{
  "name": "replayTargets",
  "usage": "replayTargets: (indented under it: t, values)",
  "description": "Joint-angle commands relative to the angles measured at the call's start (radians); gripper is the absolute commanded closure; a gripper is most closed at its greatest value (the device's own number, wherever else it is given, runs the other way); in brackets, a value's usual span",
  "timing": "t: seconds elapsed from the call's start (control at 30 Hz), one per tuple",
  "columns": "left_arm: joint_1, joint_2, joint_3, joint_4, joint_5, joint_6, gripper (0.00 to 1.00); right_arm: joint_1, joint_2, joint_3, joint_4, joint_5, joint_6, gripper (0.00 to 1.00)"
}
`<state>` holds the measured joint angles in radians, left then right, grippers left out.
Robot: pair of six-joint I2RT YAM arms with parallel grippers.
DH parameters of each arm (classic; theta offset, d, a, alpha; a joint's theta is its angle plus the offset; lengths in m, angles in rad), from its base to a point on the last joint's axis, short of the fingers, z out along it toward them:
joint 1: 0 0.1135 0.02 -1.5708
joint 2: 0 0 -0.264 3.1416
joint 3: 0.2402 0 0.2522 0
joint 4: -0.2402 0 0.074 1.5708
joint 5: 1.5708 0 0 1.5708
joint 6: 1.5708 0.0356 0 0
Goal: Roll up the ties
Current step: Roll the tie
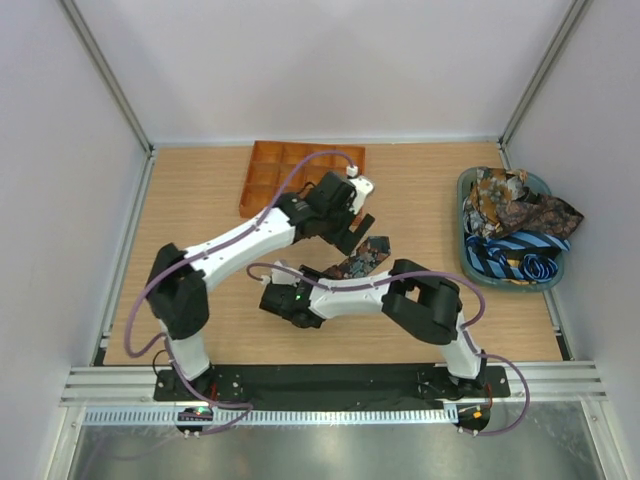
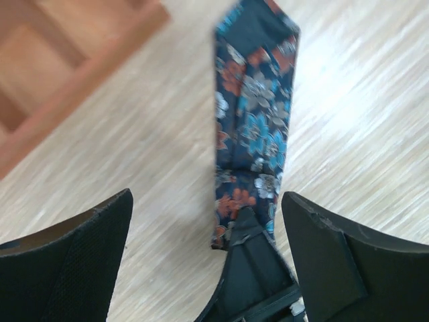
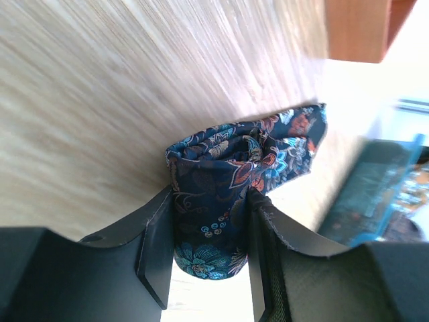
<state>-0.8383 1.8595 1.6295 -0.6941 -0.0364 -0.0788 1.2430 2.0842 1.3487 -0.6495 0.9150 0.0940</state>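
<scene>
A dark floral tie [image 1: 362, 258] lies on the wooden table mid-scene. My right gripper [image 3: 211, 235] is shut on its rolled-up part [image 3: 214, 201]; the loose tail runs off to the right. In the top view the right gripper [image 1: 272, 297] sits low at the centre left. My left gripper [image 2: 208, 228] is open well above the tie's flat length [image 2: 251, 121], one finger on each side and not touching it. It shows in the top view [image 1: 358, 232] over the tie's far end. A dark arm part [image 2: 258, 282] hides the tie's near end.
An orange gridded tray [image 1: 300, 172] stands at the back centre, also in the left wrist view [image 2: 40, 80]. A teal basket [image 1: 468, 255] at the right holds several more ties [image 1: 515, 215], floral and blue-striped. White walls enclose the table.
</scene>
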Motion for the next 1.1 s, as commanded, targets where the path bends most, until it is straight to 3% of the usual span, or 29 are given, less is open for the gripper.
replayTargets:
  t: [0.0, 0.13, 0.33, 0.6, 0.73, 0.87, 1.07]
  values:
    - [0.040, -0.187, -0.135, 0.229, -0.108, -0.090, 0.07, -0.010, -0.078, -0.068, 0.129, -0.260, 0.084, 0.73]
    - [0.082, -0.359, -0.307, 0.370, -0.201, -0.160, 0.00, -0.045, -0.170, -0.144, 0.232, -0.375, 0.102, 0.73]
    - [0.171, -0.572, -0.460, 0.465, -0.244, -0.285, 0.00, -0.097, -0.280, -0.253, 0.339, -0.557, 0.122, 0.72]
    - [0.211, -0.712, -0.638, 0.538, -0.348, -0.410, 0.00, -0.207, -0.363, -0.370, 0.448, -0.787, 0.148, 0.72]
    - [0.212, -0.784, -0.761, 0.636, -0.353, -0.371, 0.00, -0.286, -0.395, -0.404, 0.470, -0.934, 0.170, 0.72]
    - [0.212, -0.871, -0.928, 0.871, -0.359, -0.332, 0.00, -0.376, -0.412, -0.440, 0.490, -1.085, 0.205, 0.72]
    - [0.212, -0.910, -1.088, 1.047, -0.222, -0.276, 0.00, -0.497, -0.392, -0.459, 0.505, -1.272, 0.239, 0.73]
